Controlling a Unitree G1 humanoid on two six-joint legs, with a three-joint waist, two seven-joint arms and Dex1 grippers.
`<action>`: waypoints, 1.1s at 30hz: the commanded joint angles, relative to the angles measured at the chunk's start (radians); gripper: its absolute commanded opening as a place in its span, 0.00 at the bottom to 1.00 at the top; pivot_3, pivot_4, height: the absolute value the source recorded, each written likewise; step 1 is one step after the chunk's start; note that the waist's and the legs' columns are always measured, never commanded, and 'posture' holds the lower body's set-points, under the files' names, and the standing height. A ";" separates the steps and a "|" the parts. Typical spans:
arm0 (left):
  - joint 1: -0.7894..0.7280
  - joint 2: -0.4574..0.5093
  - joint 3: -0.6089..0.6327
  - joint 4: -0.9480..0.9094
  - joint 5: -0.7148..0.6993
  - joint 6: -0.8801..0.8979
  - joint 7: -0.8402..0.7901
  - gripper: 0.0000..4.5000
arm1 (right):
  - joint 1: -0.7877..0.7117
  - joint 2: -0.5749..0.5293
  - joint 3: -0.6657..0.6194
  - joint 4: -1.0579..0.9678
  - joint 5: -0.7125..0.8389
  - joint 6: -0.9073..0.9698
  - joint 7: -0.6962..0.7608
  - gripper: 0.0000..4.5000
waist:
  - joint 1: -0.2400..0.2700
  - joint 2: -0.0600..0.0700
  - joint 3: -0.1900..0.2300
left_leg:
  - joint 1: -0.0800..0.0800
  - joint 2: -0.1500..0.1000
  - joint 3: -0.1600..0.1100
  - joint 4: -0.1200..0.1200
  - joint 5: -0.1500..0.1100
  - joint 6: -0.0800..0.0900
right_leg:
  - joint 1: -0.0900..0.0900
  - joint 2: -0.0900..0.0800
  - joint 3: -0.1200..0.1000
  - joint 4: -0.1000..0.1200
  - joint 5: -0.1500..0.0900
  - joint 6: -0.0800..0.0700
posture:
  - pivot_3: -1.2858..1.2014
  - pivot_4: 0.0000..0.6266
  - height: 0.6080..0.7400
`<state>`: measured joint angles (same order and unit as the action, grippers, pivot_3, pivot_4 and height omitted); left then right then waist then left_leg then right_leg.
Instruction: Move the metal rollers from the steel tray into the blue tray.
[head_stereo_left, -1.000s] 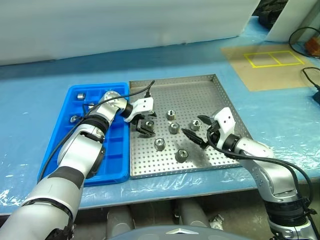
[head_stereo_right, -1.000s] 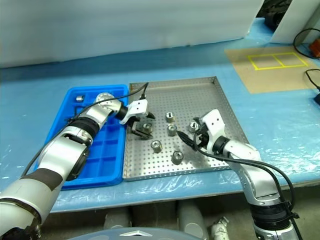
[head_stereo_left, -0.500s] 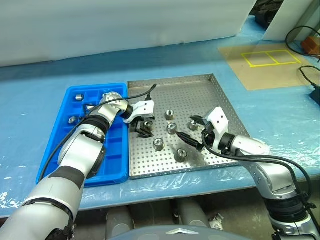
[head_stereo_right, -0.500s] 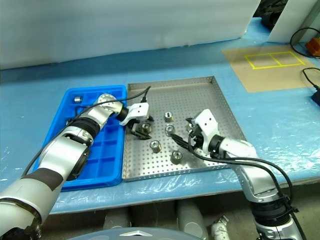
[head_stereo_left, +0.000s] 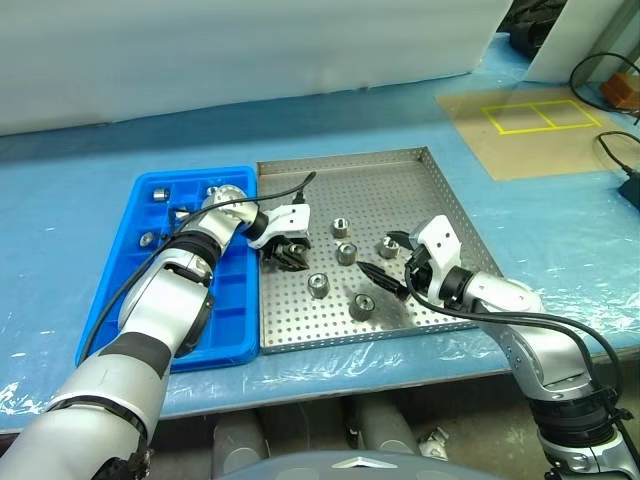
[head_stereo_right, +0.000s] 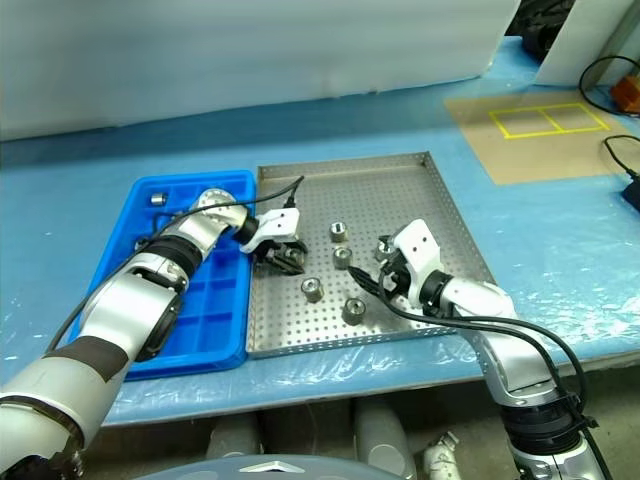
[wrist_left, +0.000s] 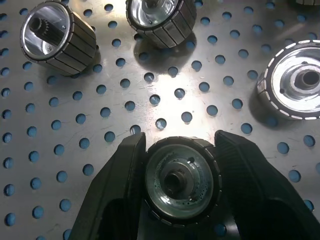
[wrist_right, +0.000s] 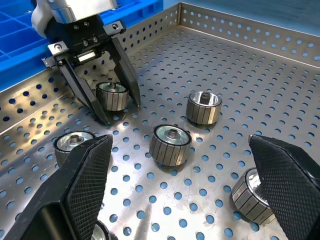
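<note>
The steel tray (head_stereo_left: 400, 190) lies at mid-table with the blue tray (head_stereo_left: 225, 310) against its left side. My left gripper (head_stereo_left: 292, 252) is shut on a metal roller (wrist_left: 180, 182) that stands on the perforated floor near the steel tray's left rim. Several more rollers stand loose on that floor, among them one (head_stereo_left: 341, 226), another (head_stereo_left: 346, 254) and a third (head_stereo_left: 318, 287). At least three rollers (head_stereo_left: 160, 192) (head_stereo_left: 147, 239) sit in the blue tray's far compartments. My right gripper (head_stereo_left: 385, 258) hovers open over the tray's right half, close to a roller (head_stereo_left: 388, 247), holding nothing.
A tan board with a yellow taped rectangle (head_stereo_left: 530, 125) lies at the back right. Black cables (head_stereo_left: 620, 150) run along the right edge. A white panel (head_stereo_left: 250, 50) stands along the back of the blue-covered table.
My left gripper's fingers have closed around the roller that stood between them. The right gripper stays open in about the same place.
</note>
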<state>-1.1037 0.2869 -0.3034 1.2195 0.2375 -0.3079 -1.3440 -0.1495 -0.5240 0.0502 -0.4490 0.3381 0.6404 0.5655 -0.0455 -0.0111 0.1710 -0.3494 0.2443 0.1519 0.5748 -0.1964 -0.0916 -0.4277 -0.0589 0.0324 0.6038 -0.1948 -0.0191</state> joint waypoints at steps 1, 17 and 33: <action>-0.025 0.015 0.038 -0.022 -0.034 0.000 -0.006 0.46 | -0.027 -0.003 -0.022 -0.021 0.010 -0.023 0.009 1.00 | 0.000 0.000 0.000 | 0.000 0.000 0.000 0.000 0.000 0.000 | 0.000 0.000 0.000 -0.001 0.000 0.000 | 0.31 0.24 1.00; -0.007 0.237 0.204 -0.226 -0.210 0.153 -0.128 0.46 | -0.264 0.004 0.052 0.109 0.045 -0.046 0.184 1.00 | 0.010 0.000 0.000 | -0.002 0.000 0.000 -0.012 0.001 -0.001 | -0.003 0.001 -0.001 -0.008 0.001 -0.001 | 0.40 0.24 1.00; 0.593 0.581 0.538 -0.982 -0.455 0.592 0.090 0.46 | -0.608 0.181 0.237 0.614 -0.037 -0.303 0.494 1.00 | 0.104 -0.001 0.001 | -0.005 0.005 -0.002 -0.013 0.003 -0.006 | -0.013 -0.001 -0.010 0.003 -0.001 -0.003 | 0.58 0.24 1.00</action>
<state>-0.5409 0.8406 0.1713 0.3274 -0.1750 0.2429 -1.2812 -0.7291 -0.3528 0.2820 0.1518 0.3070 0.3814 1.0284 0.0582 -0.0120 0.1719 -0.3546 0.2495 0.1492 0.5617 -0.1934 -0.0975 -0.4412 -0.0597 0.0219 0.6066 -0.1961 -0.0227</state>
